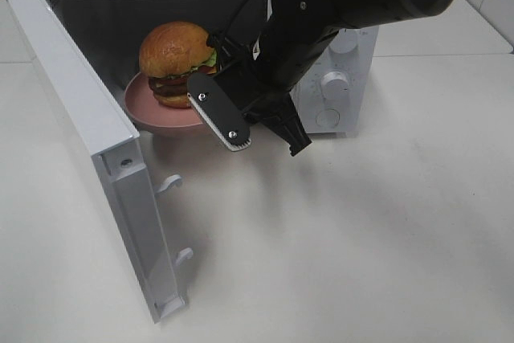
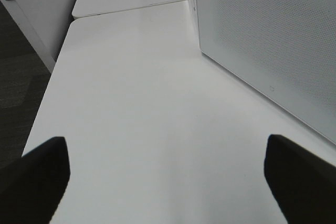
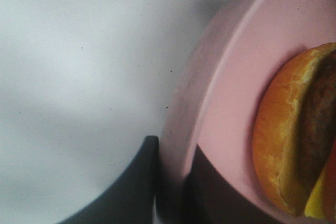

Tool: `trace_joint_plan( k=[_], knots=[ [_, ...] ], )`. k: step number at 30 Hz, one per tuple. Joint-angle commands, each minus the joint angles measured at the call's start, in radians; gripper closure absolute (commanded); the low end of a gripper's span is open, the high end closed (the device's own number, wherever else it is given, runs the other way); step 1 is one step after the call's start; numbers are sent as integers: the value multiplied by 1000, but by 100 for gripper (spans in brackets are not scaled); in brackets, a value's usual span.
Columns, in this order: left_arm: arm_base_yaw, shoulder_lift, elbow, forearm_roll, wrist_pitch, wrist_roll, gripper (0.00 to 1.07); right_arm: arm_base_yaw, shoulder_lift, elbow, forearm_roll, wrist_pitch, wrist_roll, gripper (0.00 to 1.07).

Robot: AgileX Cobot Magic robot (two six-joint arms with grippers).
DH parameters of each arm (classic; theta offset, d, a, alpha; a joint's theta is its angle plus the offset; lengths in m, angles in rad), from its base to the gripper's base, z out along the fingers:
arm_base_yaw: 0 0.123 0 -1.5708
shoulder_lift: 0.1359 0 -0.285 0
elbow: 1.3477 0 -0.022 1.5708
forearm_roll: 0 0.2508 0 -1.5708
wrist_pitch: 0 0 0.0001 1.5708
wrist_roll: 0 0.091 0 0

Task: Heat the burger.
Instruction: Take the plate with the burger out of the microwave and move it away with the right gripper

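So the burger (image 1: 175, 63) is sitting on its pink plate (image 1: 148, 114), and the plate is right at the mouth of the microwave (image 1: 341, 78), partly inside the cavity with its front edge poking out over the opening. The door (image 1: 88, 142) hangs wide open, swung out toward the front left of the table (image 1: 385, 230).

The right gripper (image 3: 170, 182) is pinched narrow on the plate's rim. In the right wrist view you can see one finger under the rim and one on top of it, with the bottom bun just beside them. So it's holding the plate, not the burger itself, which seems smart since that thing is tall and looks like it'd topple if squeezed.

The left gripper (image 2: 168, 182) is spread wide with nothing in it, just hovering over bare table beside the microwave's side wall.

My read: this is the unloading step, with the plate coming out of the oven. Next it needs to slide the plate out of the cavity and keep it level so the stack doesn't lean. After that the plate needs carrying clear of the microwave.
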Motion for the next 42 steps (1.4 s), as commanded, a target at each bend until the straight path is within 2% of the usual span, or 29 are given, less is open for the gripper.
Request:
trace_joint_plan(
  k=[1, 8, 17, 28, 31, 42],
  knots=[
    [5, -18, 1, -2, -6, -3, 14, -8, -74, 50, -36, -71, 4, 107],
    [5, -18, 1, -2, -6, -3, 14, -8, -145, 133, -44, -90, 4, 107],
    [5, -18, 1, -2, -6, -3, 14, -8, -263, 272, -120, -103, 36, 107],
    [5, -18, 1, -2, -6, -3, 14, 16, -410, 442, -122, -107, 88, 107],
    [5, -18, 1, -2, -6, -3, 14, 16, -422, 453, -122, -107, 98, 107],
    [5, -18, 1, -2, -6, -3, 14, 16, -605, 600, -122, -78, 166, 107]
  ],
)
